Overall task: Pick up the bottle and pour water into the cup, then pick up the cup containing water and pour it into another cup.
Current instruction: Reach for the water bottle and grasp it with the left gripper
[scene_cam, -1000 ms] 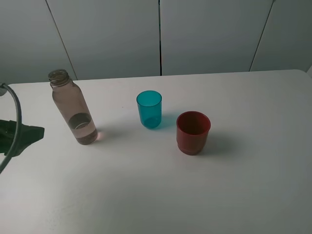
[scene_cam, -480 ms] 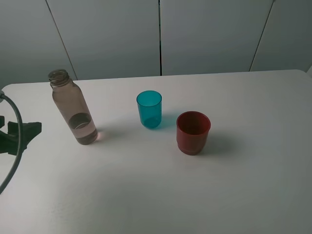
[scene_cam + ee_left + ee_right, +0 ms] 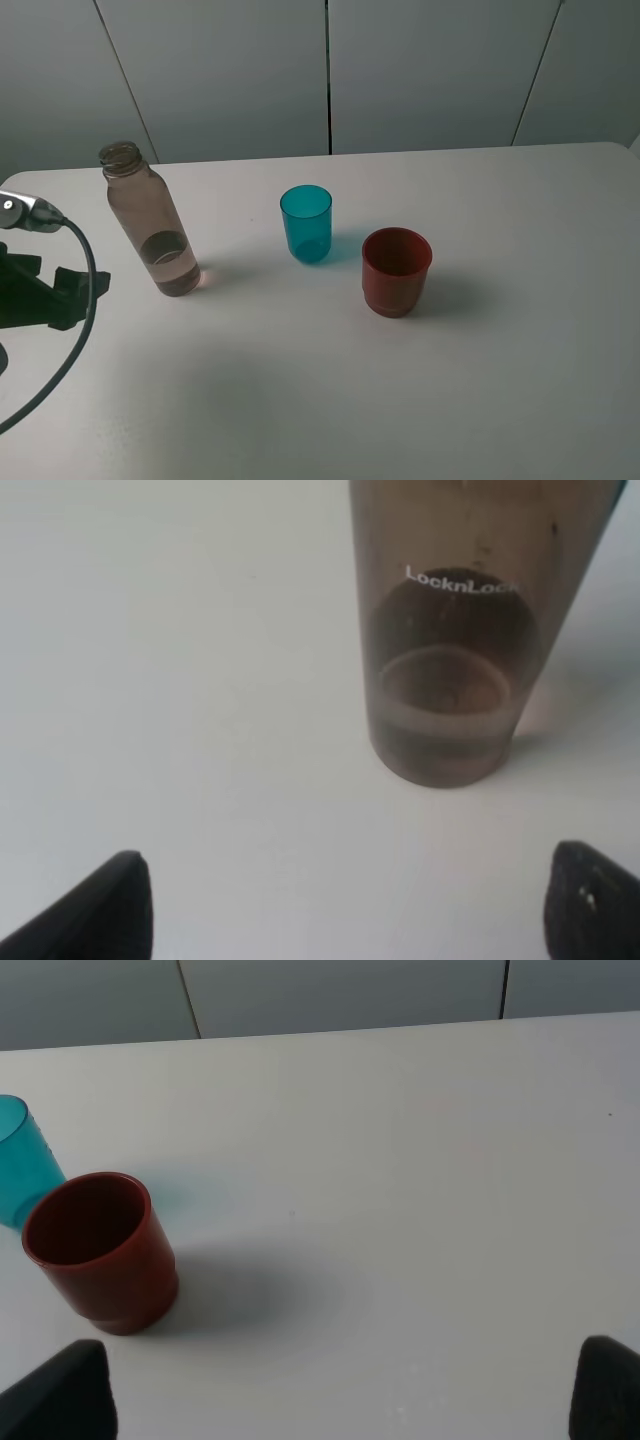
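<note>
The clear brownish bottle (image 3: 150, 222) stands upright and capless at the left of the white table (image 3: 500, 390), with a little water at its bottom. The teal cup (image 3: 306, 223) stands near the middle, and the dark-red cup (image 3: 396, 271) stands just right of it and nearer. My left gripper (image 3: 92, 285) is open and empty, a short way left of the bottle's base. In the left wrist view the bottle (image 3: 448, 660) stands beyond the gripper (image 3: 350, 910), apart from its spread fingertips (image 3: 112, 905). My right gripper (image 3: 335, 1400) is open and empty, short of the red cup (image 3: 100, 1250) and the teal cup (image 3: 20, 1160).
A black cable (image 3: 70, 340) loops from the left arm over the table's left edge. A grey panelled wall (image 3: 330, 70) rises behind the table's far edge.
My left gripper has moved right and slightly nearer, closing in on the bottle's base. The bottle and both cups have not moved.
</note>
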Controlling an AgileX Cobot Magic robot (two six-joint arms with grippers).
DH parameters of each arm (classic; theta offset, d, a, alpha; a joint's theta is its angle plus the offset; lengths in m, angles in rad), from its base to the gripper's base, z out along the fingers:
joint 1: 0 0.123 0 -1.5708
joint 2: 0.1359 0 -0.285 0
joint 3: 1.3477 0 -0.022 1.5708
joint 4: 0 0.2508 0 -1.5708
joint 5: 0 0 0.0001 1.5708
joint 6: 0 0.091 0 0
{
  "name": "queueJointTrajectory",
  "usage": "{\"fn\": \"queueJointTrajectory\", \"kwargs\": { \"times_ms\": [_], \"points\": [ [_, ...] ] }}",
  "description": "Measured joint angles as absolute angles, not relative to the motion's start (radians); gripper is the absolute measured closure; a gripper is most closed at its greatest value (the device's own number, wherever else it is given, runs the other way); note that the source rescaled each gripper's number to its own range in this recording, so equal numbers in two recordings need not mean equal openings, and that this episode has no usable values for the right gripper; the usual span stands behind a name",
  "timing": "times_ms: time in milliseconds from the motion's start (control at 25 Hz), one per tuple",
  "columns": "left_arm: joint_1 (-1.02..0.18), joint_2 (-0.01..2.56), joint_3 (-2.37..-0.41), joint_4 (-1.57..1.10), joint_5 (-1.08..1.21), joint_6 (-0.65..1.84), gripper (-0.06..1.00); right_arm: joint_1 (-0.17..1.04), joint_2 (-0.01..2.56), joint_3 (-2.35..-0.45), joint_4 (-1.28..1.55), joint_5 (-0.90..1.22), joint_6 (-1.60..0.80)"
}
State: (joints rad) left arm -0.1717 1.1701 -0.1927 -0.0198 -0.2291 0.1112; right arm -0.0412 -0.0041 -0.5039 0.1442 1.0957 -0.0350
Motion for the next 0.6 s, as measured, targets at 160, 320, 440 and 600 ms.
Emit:
{"fn": "queueJointTrajectory", "kwargs": {
  "times_ms": [160,320,440,600],
  "points": [
    [-0.172,1.243,-0.193,0.026,-0.286,0.076,-0.06,-0.041,-0.004,-0.504,0.144,1.096,-0.035],
    [-0.172,1.315,-0.193,0.038,-0.359,0.062,-0.06,-0.041,-0.004,-0.504,0.144,1.096,-0.035],
    [-0.172,1.369,-0.193,0.038,-0.423,0.062,-0.06,-0.041,-0.004,-0.504,0.144,1.096,-0.035],
    [-0.172,1.430,-0.193,0.038,-0.517,0.060,-0.06,-0.041,-0.004,-0.504,0.144,1.096,-0.035]
  ]
}}
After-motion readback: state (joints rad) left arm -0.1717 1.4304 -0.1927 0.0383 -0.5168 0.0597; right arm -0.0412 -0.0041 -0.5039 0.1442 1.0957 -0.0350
